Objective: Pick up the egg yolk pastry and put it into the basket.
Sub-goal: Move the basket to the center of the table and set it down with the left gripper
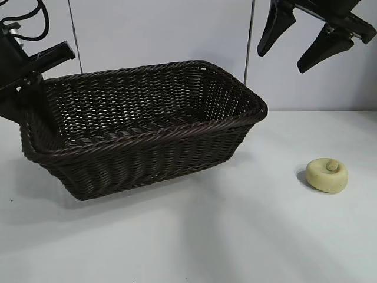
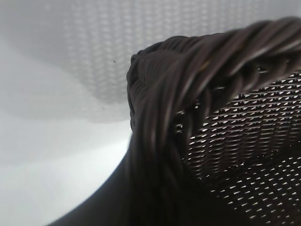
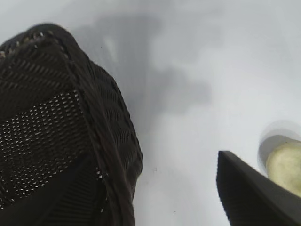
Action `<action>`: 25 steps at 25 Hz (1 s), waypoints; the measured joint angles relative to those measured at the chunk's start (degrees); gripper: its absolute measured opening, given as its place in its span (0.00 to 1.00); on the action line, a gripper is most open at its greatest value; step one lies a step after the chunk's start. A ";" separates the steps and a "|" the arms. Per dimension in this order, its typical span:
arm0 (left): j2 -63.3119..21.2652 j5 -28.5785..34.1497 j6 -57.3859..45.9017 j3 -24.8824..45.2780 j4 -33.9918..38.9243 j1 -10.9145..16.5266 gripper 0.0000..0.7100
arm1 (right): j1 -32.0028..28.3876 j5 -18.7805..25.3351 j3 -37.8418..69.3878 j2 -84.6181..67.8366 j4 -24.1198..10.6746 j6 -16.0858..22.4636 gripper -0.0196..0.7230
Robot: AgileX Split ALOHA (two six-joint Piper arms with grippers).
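Observation:
The egg yolk pastry (image 1: 327,175), a pale yellow flat bun with a small knob, lies on the white table to the right of the basket (image 1: 177,127). My right gripper (image 1: 281,62) hangs open high above the table, up and to the left of the pastry, with nothing between its fingers. The right wrist view shows the pastry (image 3: 286,167) beside one dark finger (image 3: 249,197) and the basket's corner (image 3: 103,132). My left gripper (image 1: 36,94) is at the basket's left end, shut on the braided rim (image 2: 211,61), which fills the left wrist view.
The white table (image 1: 235,236) spreads in front of the basket and around the pastry. A pale wall (image 1: 147,35) stands behind. Cables (image 1: 23,23) hang at the left arm.

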 joint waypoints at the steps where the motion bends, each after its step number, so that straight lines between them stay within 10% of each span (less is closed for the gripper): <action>1: 0.89 1.31 1.17 -1.49 0.24 0.00 0.14 | 0.00 0.05 0.00 0.00 0.00 0.00 0.72; 15: 15.19 11.23 9.20 -22.65 3.20 -4.39 0.14 | 0.00 0.05 0.00 0.00 0.00 0.00 0.72; 25: 21.25 10.11 11.51 -24.05 3.37 -5.19 0.14 | 0.00 0.05 0.00 0.00 -0.02 0.00 0.72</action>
